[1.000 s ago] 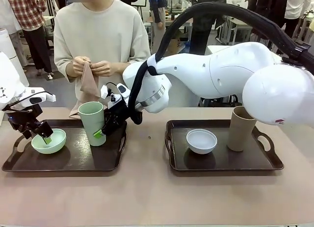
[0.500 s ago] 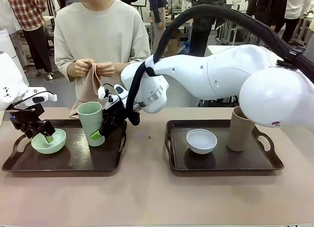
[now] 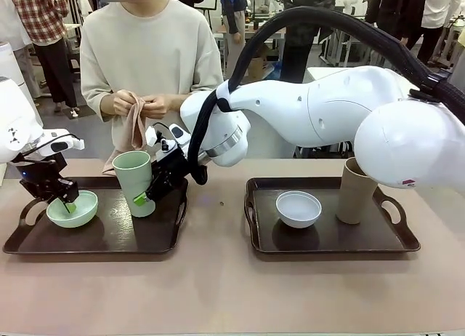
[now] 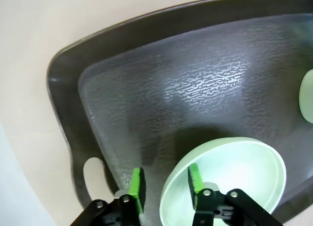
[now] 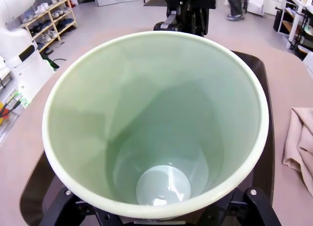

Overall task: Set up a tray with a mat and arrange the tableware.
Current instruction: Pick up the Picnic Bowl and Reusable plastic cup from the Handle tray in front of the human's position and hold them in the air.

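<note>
Two trays lie side by side on the table (image 3: 218,292). On the left tray (image 3: 102,238), the left bowl (image 3: 80,212) sits at the left end and the left cup (image 3: 134,180) stands upright near the right end. The left tool (image 3: 69,201) is at this bowl's rim, with one finger inside and one outside. The right tool (image 3: 145,198) reaches across to the left cup's lower part. On the right tray (image 3: 327,241), the right bowl (image 3: 298,207) sits in the left part and the right cup (image 3: 356,190) stands to the right of it. A person (image 3: 149,52) stands behind the left tray and holds a cloth (image 3: 133,129).
</note>
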Controlling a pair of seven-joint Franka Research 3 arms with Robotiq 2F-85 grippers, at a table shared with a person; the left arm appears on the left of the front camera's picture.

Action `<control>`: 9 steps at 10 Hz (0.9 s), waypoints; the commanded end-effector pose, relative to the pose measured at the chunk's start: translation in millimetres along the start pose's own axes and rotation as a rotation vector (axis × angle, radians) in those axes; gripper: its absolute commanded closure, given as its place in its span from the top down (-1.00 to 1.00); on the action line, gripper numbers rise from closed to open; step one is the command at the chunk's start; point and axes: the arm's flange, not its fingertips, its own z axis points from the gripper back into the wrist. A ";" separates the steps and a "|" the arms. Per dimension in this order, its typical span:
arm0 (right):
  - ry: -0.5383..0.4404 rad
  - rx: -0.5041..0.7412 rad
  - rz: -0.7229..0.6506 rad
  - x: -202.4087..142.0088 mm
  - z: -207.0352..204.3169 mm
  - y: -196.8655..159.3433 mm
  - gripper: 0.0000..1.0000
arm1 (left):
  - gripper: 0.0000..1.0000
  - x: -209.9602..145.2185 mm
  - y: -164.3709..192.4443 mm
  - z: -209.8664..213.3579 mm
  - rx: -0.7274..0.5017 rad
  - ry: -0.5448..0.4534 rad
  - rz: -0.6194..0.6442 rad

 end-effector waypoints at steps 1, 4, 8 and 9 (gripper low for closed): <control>0.007 0.005 0.013 1.1 -0.2 -8.4 -1.00 | -0.73 0.6 0.1 5.3 -0.014 0.006 0.032; 0.003 -0.015 0.006 -0.3 6.4 -9.4 -1.00 | -1.00 2.3 1.5 6.8 -0.013 0.021 0.050; 0.028 -0.041 -0.046 16.0 33.8 3.3 -1.00 | -1.00 3.5 -2.3 30.8 -0.008 0.032 0.069; 0.062 -0.051 -0.058 41.3 51.1 18.6 -1.00 | -1.00 1.5 -4.8 48.4 -0.025 0.023 0.072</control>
